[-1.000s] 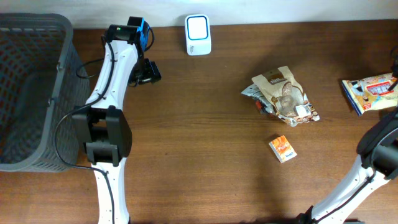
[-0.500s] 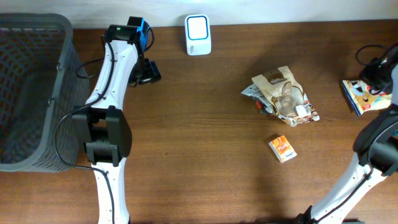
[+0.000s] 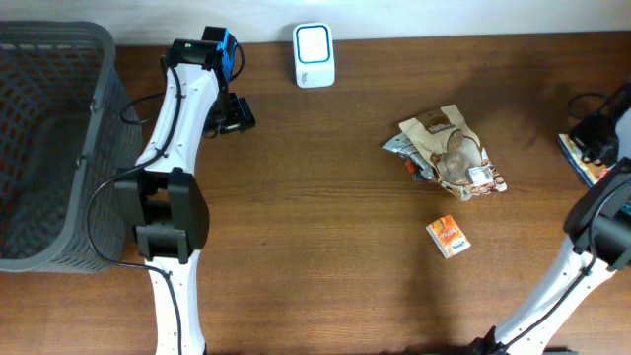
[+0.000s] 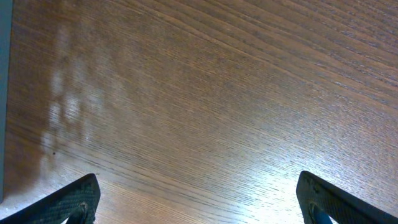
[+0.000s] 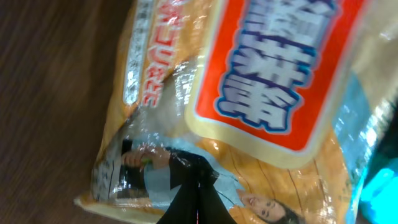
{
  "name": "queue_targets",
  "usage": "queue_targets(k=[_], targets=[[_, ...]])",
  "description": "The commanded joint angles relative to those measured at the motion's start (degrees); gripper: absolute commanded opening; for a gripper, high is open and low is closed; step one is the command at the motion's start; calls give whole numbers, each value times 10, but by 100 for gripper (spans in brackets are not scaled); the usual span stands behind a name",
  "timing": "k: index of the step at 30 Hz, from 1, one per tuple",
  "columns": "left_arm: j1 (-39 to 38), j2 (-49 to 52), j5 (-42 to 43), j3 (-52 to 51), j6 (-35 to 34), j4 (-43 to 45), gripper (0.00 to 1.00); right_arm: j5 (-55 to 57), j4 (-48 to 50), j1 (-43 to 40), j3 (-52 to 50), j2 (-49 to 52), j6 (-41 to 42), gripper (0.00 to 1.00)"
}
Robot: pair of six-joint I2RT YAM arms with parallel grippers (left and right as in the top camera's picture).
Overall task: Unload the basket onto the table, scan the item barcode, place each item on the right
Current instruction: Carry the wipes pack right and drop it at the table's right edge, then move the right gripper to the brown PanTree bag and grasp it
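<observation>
Overhead first: your left gripper (image 3: pixel 235 114) hangs over bare desk (image 3: pixel 325 217) near the far edge. It is between the grey basket (image 3: pixel 54 30) at the left end and the white scanner (image 3: pixel 314 55), and touches neither. Your right gripper (image 3: pixel 599 133) sits at the far right edge of the view, on top of the snack packet (image 3: pixel 574 158). Only a narrow strip of the packet's left edge shows from under it. That packet lies well apart from the scanner. Between the two, a pile of crumpled bags (image 3: pixel 449 148) rests on the desk. A small orange box (image 3: pixel 449 237) lies just in front of the pile, apart from it.

Left wrist view: the left gripper (image 4: pixel 198 190) stands wide open, with one fingertip in each bottom corner and only wood grain between them. It holds nothing.

Right wrist view: the snack packet (image 5: pixel 261 93) fills almost the whole frame, very close. Its orange-yellow wrapper carries a red panel with blue characters, and wood shows only at the left. The right gripper is fully closed. You cannot tell from this view whether it has the wrapper pinched: a dark shape at the bottom middle may be its fingers or part of the print.
</observation>
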Motion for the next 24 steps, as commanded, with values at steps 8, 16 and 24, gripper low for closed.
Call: queue_targets(k=[8,16,24], targets=[[-1,4,-6,10,-5,-1,99,-47,-116,0,129,-31,5,4],[-1,4,-6,10,-5,-1,99,-349,-302,108,228,-56,-257,89],[-1,4,-6,10,-5,-1,99,-54,-239,345,94,-55,-267,99]])
